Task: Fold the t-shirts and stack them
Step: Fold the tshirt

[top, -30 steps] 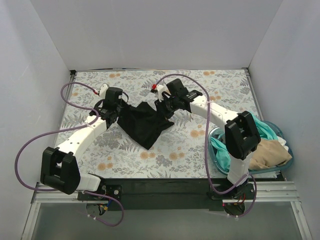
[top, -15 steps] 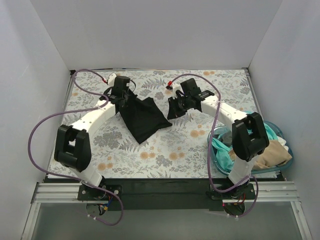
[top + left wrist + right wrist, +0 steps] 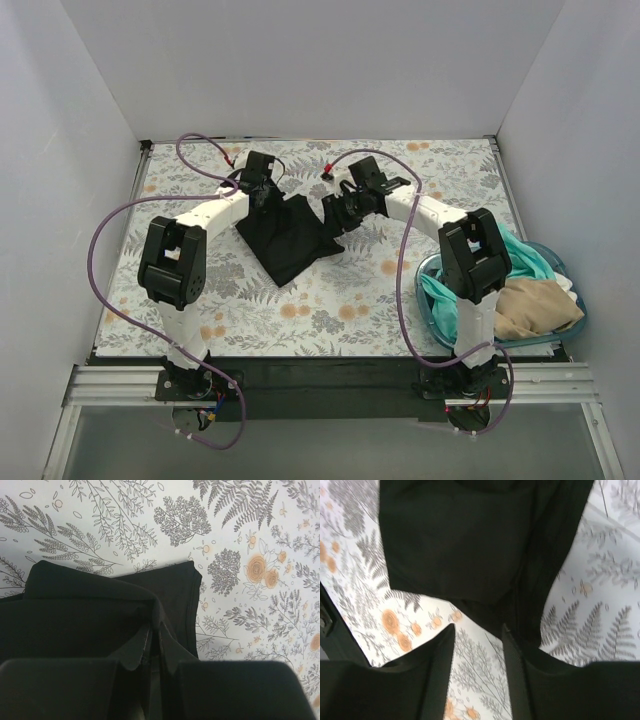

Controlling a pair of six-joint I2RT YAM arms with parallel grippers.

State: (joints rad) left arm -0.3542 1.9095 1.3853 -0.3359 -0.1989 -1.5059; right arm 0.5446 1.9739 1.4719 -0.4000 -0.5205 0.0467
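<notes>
The black t-shirt (image 3: 290,238) lies bunched on the floral table, and it also shows in the left wrist view (image 3: 95,600) and the right wrist view (image 3: 460,540). My left gripper (image 3: 264,194) is shut on the shirt's far left edge, and cloth is pinched between its jaws (image 3: 155,630). My right gripper (image 3: 334,211) is at the shirt's right edge. It is open (image 3: 479,630), with only bare table between its jaws and the cloth just beyond the tips. Teal (image 3: 526,256), tan (image 3: 535,306) and white (image 3: 567,283) shirts lie in the blue tub.
The translucent blue tub (image 3: 432,312) stands at the right front, beside the right arm's base. White walls close the table on the left, far and right sides. Purple cables loop from both arms over the table's left and middle.
The left arm has swung farther away and to the right, carrying its corner of the black shirt. The shirt has shifted with it. The right gripper has stayed near the shirt's right edge.
</notes>
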